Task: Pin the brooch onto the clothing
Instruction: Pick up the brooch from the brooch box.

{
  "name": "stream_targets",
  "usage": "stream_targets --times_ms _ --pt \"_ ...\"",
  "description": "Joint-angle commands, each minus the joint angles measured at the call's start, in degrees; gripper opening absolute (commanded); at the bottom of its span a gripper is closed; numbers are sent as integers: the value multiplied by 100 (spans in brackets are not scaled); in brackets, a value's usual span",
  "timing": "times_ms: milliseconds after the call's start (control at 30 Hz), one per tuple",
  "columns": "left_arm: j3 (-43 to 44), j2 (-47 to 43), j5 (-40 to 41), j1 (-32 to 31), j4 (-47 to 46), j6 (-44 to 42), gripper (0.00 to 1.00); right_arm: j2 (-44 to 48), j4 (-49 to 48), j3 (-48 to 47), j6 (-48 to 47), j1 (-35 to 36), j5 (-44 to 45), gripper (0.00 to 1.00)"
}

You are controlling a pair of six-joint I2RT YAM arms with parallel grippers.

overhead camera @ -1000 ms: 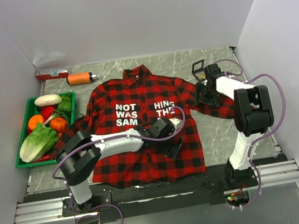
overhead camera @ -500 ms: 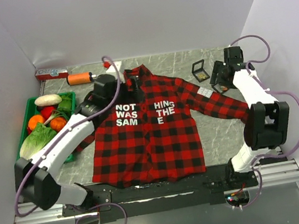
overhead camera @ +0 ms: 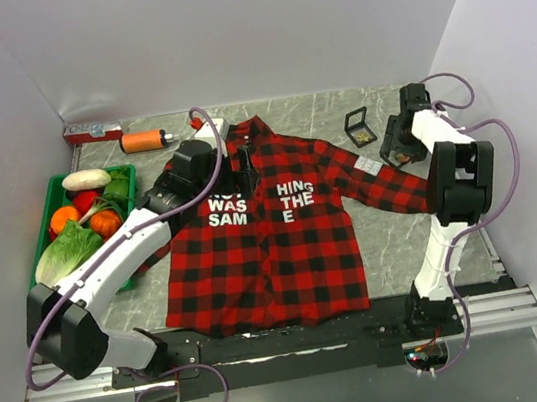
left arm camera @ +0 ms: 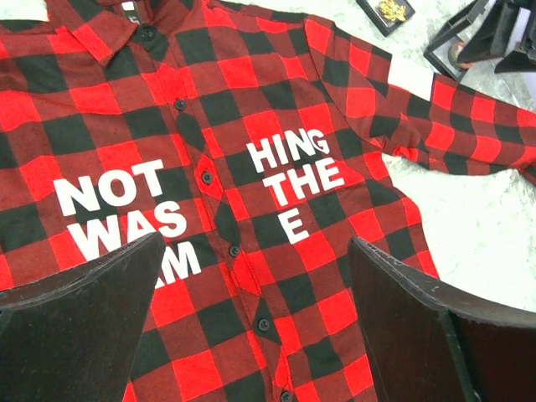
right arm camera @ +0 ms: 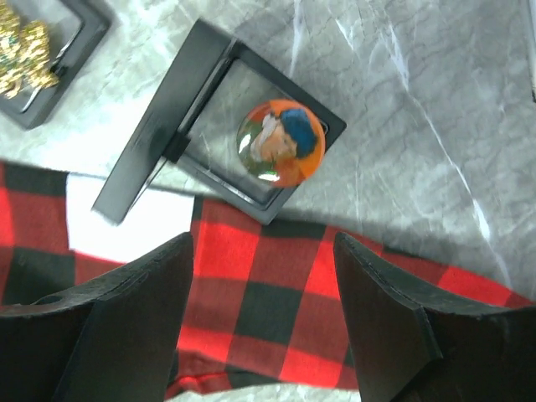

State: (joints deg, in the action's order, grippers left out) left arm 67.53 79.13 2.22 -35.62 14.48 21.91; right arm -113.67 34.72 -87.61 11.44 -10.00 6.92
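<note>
— Where does the clothing lie?

— The clothing (overhead camera: 260,248) is spread flat, front up, on the surface (overhead camera: 395,233), with its collar (overhead camera: 256,132) toward the far wall.

— And your left tool?

— My left tool (left arm camera: 255,251) hangs over the chest, above the white lettering (overhead camera: 232,204). Its jaws are wide and there is nothing between them.

— The brooch?

— The brooch (right arm camera: 279,142) is round and orange, with a blue-capped figure on it. It sits in an open black case (right arm camera: 155,138) on the surface. The case's near corner touches the sleeve (right arm camera: 268,318) on my right.

— Your right tool?

— My right tool (right arm camera: 262,243) hovers over that sleeve, just beside the case, jaws apart and gripping nothing. A second case (right arm camera: 33,79) holding a gold piece lies near.
</note>
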Motion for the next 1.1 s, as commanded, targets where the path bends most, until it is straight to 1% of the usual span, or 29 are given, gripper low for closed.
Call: stream_targets --times_ms 0,133,367,600,633,867,1067 --pt "85 6 -178 -7 -121 6 96 -129 0 -458 -63 -160 91 74" --pt "120 85 -178 2 -68 6 96 -349 -9 -555 -2 -265 56 74" --pt "103 181 -441 -7 -103 120 96 -542 -202 -546 121 -485 -463 73" --pt "129 217 -565 -7 -86 164 96 -621 -308 -608 209 -503 -657 73" --pt "120 217 -573 2 -86 164 97 -648 -308 -616 218 -503 -796 74" --pt "138 208 -529 -7 -77 147 96 -762 -238 -749 288 -503 -797 74" --pt "138 216 -556 -7 -68 147 96 -1034 87 -1099 341 -503 -701 73"
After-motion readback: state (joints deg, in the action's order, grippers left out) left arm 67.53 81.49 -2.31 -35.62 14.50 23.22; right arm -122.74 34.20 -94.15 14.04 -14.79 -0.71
